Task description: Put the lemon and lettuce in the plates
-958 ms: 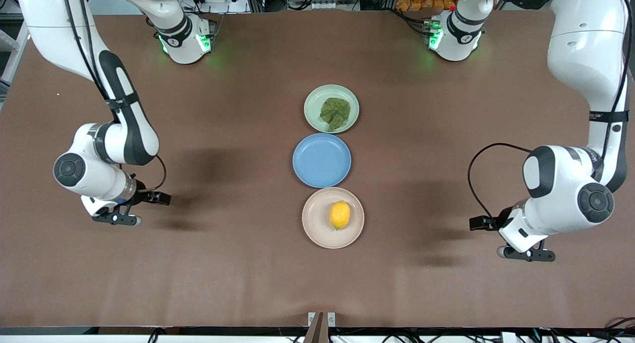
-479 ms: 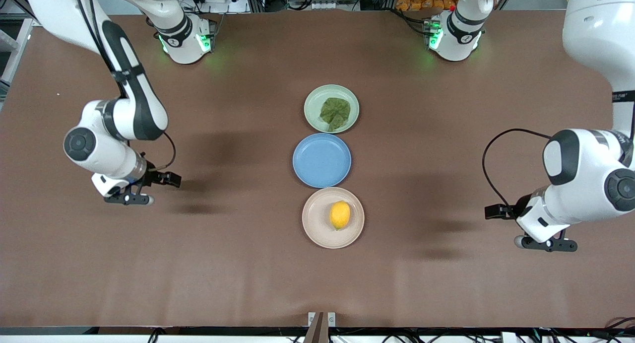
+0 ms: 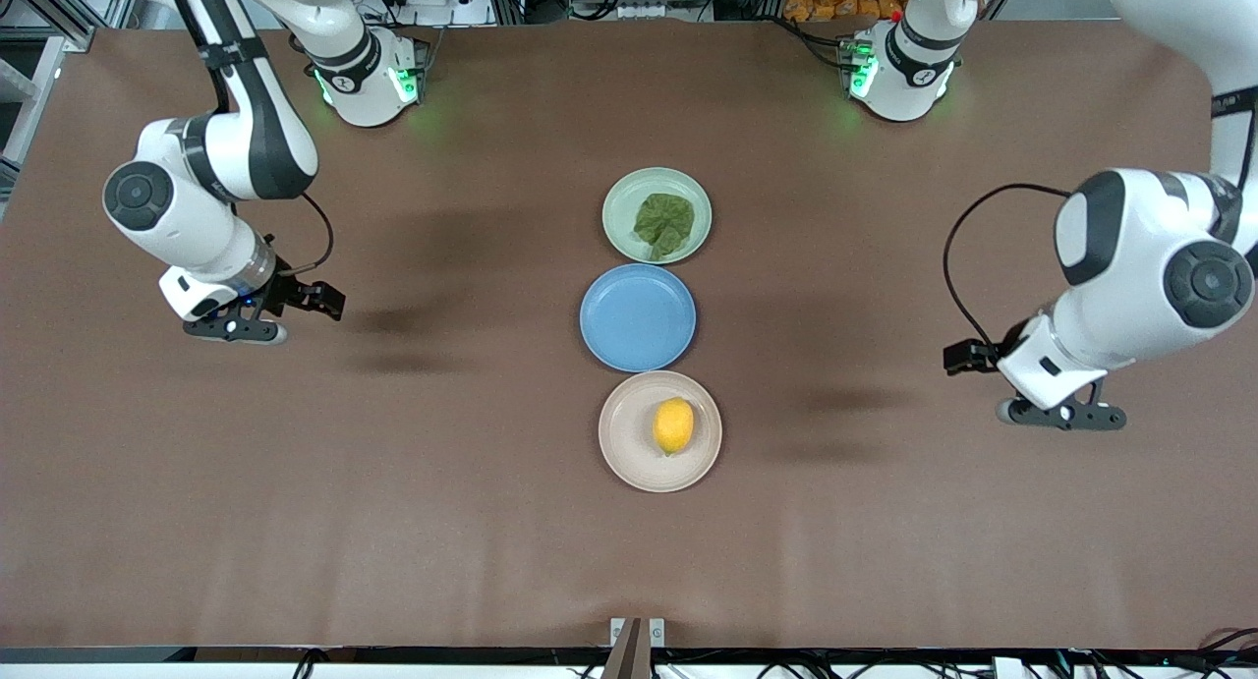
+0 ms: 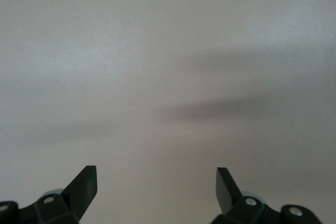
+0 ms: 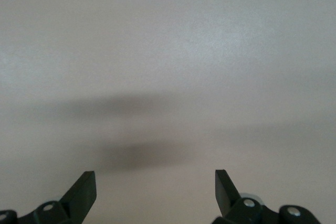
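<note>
The yellow lemon (image 3: 673, 425) lies in the beige-pink plate (image 3: 626, 451), the plate nearest the front camera. The dark green lettuce (image 3: 664, 223) lies in the pale mint plate (image 3: 619, 199), the plate nearest the robots' bases. My left gripper (image 3: 1061, 416) is up over bare table toward the left arm's end, open and empty; it shows the same in the left wrist view (image 4: 156, 179). My right gripper (image 3: 234, 329) is up over bare table toward the right arm's end, open and empty; it shows the same in the right wrist view (image 5: 155, 182).
An empty blue plate (image 3: 637, 316) sits between the two other plates in the table's middle. Both wrist views show only bare brown table and the grippers' shadows.
Both arms have drawn back toward the robots' bases, away from the plates. The lemon, the lettuce and the plates have not moved.
</note>
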